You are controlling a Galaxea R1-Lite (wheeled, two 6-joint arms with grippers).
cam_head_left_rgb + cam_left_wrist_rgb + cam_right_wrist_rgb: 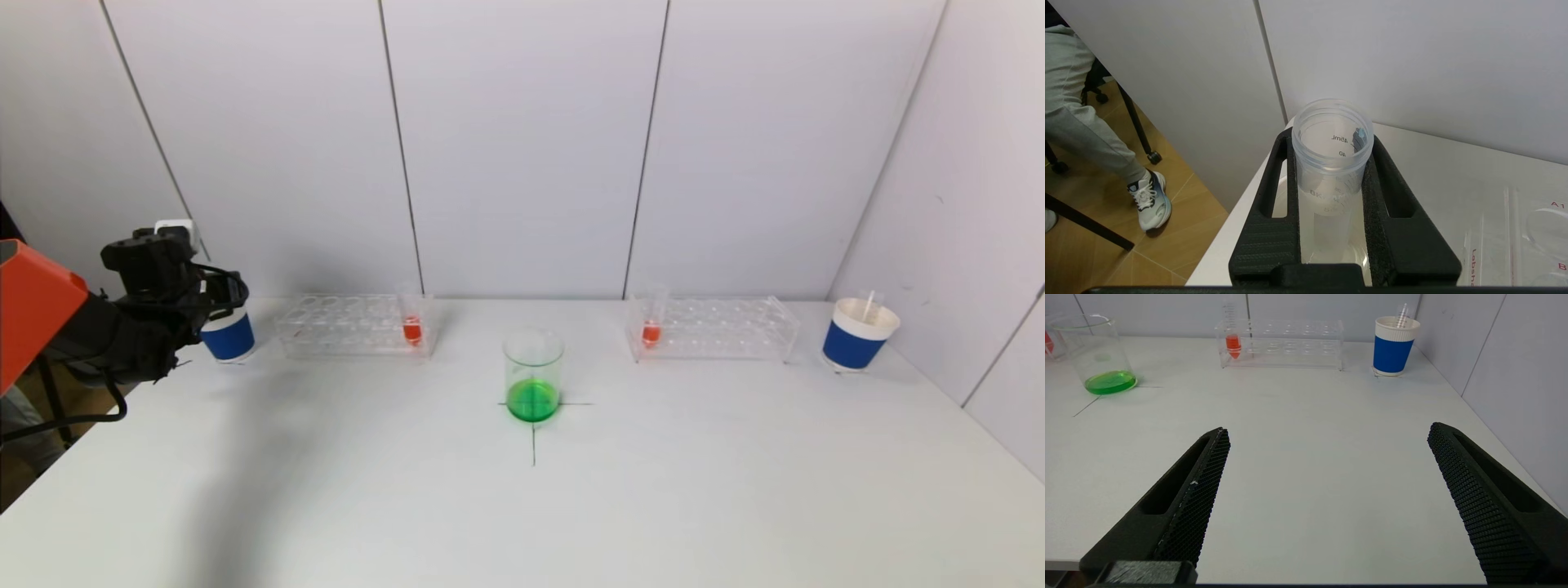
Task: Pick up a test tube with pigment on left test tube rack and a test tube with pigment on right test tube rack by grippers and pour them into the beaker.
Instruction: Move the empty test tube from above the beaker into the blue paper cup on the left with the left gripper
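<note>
My left gripper (pixel 204 300) is at the table's far left, shut on a clear empty test tube (pixel 1331 163). It holds the tube upright, with its lower end down in the blue paper cup (pixel 229 338). The left rack (pixel 351 325) holds a tube with red pigment (pixel 412 327). The right rack (pixel 712 327) holds another red tube (pixel 651 331), which also shows in the right wrist view (pixel 1233 342). The beaker (pixel 533 374) with green liquid stands at the centre. My right gripper (pixel 1327 433) is open and empty, high over the near right of the table, out of the head view.
A second blue paper cup (pixel 858 335) with an empty tube in it stands at the far right, near the side wall. The table's left edge (pixel 1224 241) runs just beside my left gripper. A black cross is marked under the beaker.
</note>
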